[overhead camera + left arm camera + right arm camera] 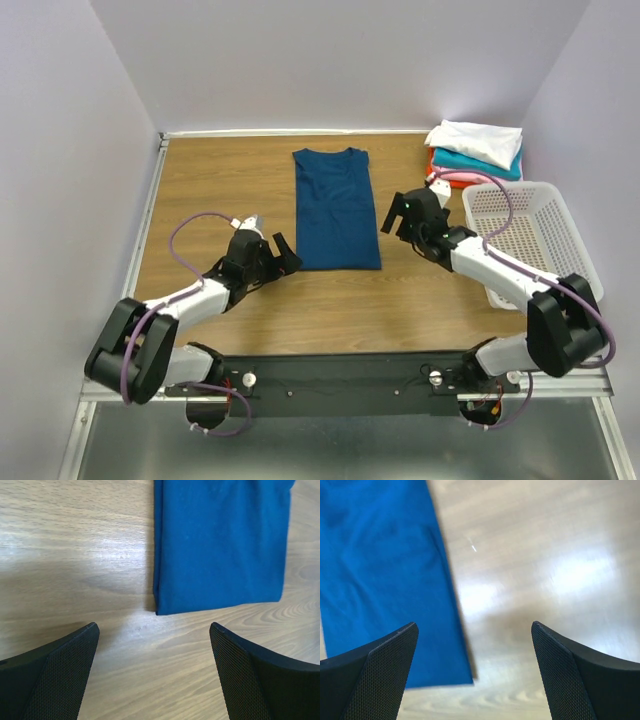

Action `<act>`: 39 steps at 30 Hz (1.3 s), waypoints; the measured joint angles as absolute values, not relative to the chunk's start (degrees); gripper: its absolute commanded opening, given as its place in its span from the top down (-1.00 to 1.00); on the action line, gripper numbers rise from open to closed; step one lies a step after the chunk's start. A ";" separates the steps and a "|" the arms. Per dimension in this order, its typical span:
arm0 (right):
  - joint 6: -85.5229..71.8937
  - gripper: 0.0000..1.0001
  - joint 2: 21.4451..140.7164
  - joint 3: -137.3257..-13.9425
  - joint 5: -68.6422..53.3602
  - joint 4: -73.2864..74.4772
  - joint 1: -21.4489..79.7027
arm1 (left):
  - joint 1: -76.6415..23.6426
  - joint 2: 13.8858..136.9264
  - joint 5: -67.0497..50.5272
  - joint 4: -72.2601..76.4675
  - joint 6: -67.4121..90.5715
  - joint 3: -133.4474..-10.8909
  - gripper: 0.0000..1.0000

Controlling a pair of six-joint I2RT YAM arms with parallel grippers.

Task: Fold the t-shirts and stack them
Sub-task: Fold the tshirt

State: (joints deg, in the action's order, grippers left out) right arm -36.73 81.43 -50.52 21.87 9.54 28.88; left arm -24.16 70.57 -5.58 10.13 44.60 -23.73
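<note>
Left hand [285,252] is wide open and empty, poised at the 7 o'clock corner of the navy t-shirt [337,210]. The right hand [398,215] is spread just as wide at its 3 o'clock edge. The shirt lies flat mid-desk [220,180] as a long strip (collar toward 12). It looks soft, light and floppy, so pinch both layers at the near corners or they may slide apart. The folded stack [475,150] sits at 1 o'clock.
</note>
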 measured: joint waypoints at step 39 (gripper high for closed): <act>-41.80 -0.28 81.49 -40.40 3.84 8.64 28.93 | -27.90 84.55 -7.31 14.20 44.80 -29.08 1.00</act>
